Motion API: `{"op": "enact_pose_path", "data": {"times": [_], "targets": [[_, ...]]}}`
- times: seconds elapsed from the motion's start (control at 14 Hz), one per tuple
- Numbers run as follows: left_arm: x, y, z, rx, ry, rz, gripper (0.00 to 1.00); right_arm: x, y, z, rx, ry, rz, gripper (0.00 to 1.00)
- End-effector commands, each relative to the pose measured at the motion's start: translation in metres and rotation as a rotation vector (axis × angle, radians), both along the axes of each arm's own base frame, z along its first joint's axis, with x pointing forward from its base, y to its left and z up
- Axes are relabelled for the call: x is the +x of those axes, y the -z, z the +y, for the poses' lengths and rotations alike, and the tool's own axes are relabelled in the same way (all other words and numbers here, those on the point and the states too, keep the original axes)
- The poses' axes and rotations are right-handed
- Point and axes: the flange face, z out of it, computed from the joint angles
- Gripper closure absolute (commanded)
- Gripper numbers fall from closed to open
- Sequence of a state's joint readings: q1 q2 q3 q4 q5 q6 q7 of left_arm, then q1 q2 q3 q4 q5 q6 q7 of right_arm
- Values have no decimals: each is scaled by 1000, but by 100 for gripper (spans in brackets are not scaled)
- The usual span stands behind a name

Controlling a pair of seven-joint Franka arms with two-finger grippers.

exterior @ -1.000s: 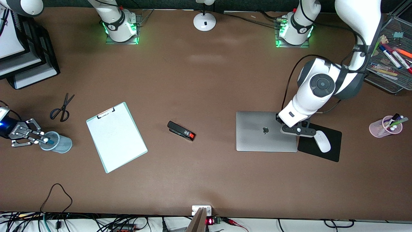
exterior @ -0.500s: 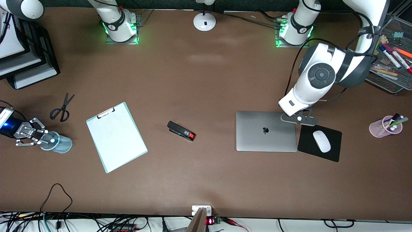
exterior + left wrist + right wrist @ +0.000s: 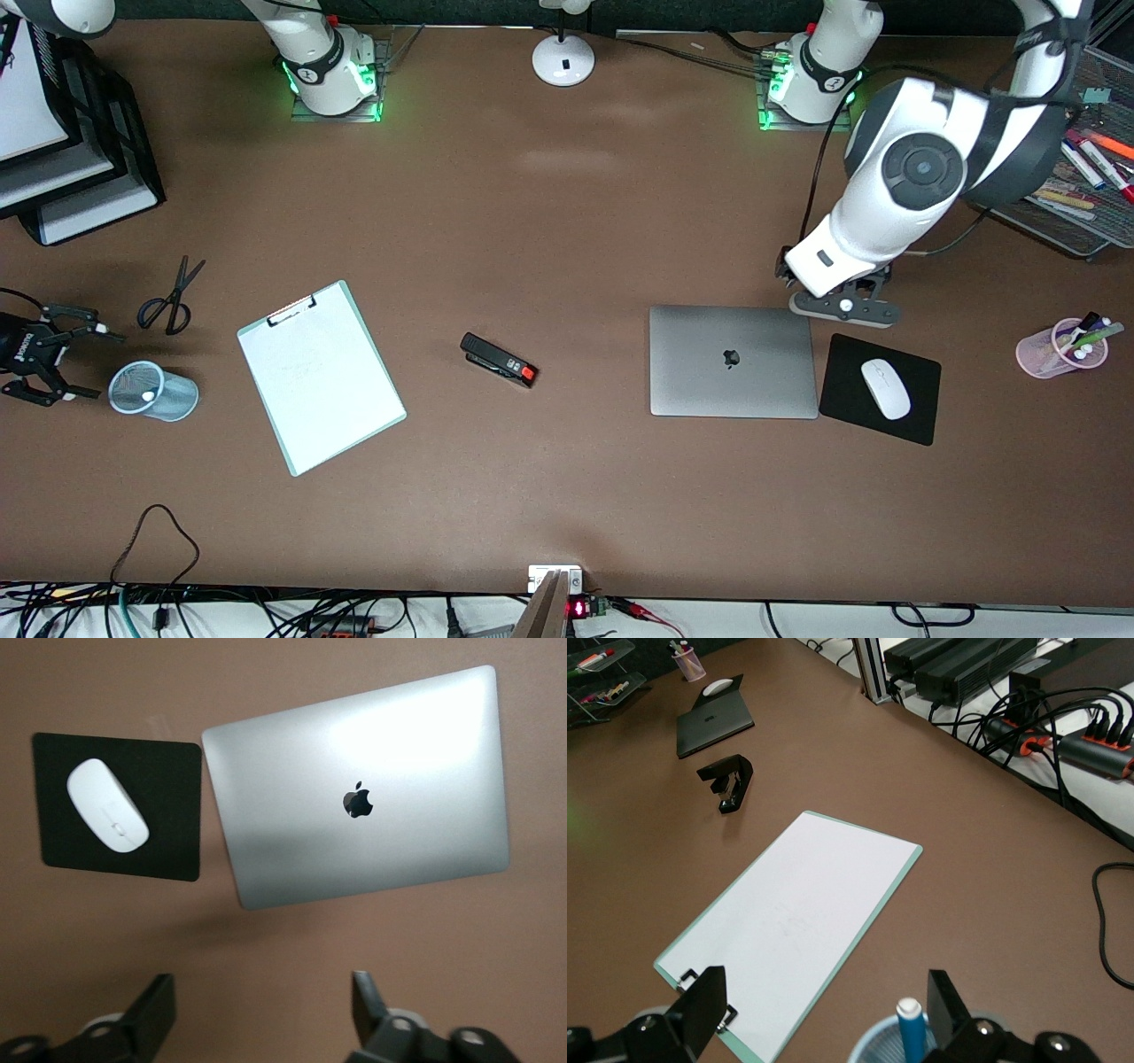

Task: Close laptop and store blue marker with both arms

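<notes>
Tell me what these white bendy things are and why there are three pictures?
They are two robot arms bolted to a brown table, each ending in a two-finger claw called a gripper. The big picture is from a camera high above. The other two come from little cameras on the arms' wrists, looking down past their own fingers.

The left gripper hangs open over the table just past the shut laptop, holding nothing. Beside the laptop lies a white mouse on a black pad.

The right gripper is open too, beside a mesh cup. The blue marker stands in that cup, white end up.

Also lying around: a clipboard, scissors and a stapler.
</notes>
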State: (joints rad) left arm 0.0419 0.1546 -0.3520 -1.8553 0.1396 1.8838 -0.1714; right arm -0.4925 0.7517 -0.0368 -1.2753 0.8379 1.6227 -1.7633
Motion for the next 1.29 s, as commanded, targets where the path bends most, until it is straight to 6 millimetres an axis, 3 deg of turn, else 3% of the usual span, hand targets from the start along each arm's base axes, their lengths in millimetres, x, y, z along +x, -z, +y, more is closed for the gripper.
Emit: {"op": "enact_pose_path", "data": {"times": [0.0,0.14,0.36,0.5,0.86,1.0,1.21], "targets": [[5,-42,3,-45,7,16,0,6,-47,30,-91,39,132,0],[7,-66,4,-45,2,23,0,10,-93,55,-164,60,164,0],[8,-95,5,-42,0,28,0,4,-122,85,-232,99,313,0],[9,-119,10,-45,28,33,0,0,-152,105,-307,153,373,0],[12,-139,38,-53,69,38,0,-10,-205,165,-460,259,480,0],[12,-146,44,-50,71,31,0,-15,-219,202,-516,303,510,0],[4,-161,81,-59,16,4,0,-25,-241,261,-629,430,566,0]]}}
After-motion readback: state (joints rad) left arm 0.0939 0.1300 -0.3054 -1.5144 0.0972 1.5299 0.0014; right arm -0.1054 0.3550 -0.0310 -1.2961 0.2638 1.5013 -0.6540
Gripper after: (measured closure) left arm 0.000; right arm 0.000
